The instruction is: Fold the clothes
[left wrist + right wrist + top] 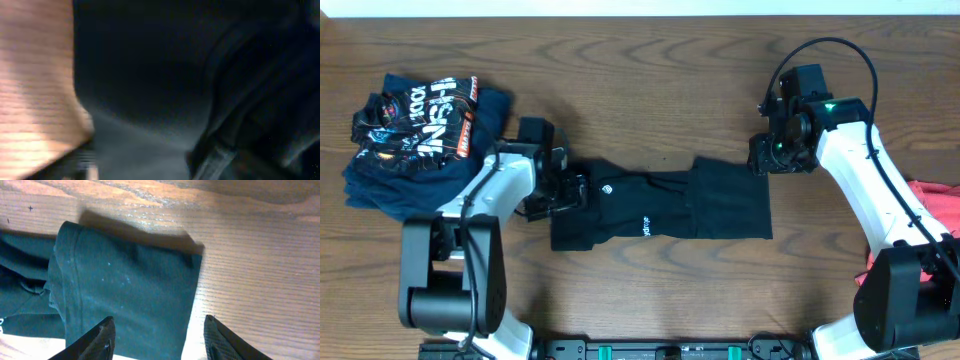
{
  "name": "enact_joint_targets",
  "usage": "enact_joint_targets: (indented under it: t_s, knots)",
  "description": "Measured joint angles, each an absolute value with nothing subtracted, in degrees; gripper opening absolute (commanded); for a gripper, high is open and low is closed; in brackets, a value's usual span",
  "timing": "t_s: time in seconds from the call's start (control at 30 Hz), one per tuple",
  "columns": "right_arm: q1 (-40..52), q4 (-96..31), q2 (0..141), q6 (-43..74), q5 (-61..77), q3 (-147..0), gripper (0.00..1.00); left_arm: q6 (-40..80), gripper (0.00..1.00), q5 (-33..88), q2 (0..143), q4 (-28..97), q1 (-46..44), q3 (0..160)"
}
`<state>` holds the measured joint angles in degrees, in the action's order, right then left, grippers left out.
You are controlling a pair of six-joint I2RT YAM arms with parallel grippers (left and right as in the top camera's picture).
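A black garment (660,210) lies folded into a long strip across the table's middle. Its folded right end fills about half of the right wrist view (125,285). My left gripper (563,192) sits low at the strip's left end. In the blurred left wrist view the dark cloth (150,75) fills most of the frame, and the fingers (147,165) appear apart with cloth between them. My right gripper (775,150) is open and empty, hovering above the strip's upper right corner. Its fingers (159,330) straddle the cloth's right edge.
A crumpled pile of dark blue clothes with white and orange print (420,130) lies at the back left. A red cloth (935,200) shows at the right edge. Bare wooden tabletop (650,90) surrounds the strip.
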<state>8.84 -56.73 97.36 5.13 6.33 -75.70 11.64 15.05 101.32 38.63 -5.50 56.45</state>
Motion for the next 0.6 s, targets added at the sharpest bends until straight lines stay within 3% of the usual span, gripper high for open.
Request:
enact_joint_targets:
  t_s: [0.1, 0.37, 0.6]
  knots:
    - [8.84, -56.73, 97.36, 5.13, 6.17, -75.68, 0.55, 11.42, 0.07, 16.36, 102.24, 38.28, -6.83, 56.66]
    - [8.84, -56.75, 97.36, 5.13, 6.15, -75.7, 0.55, 10.57, 0.06, 17.87, 102.43, 39.64, -6.66, 57.23]
    - [8.84, -56.77, 97.36, 5.13, 6.15, -75.68, 0.56, 10.17, 0.06, 13.43, 100.49, 49.6, -3.51, 60.8]
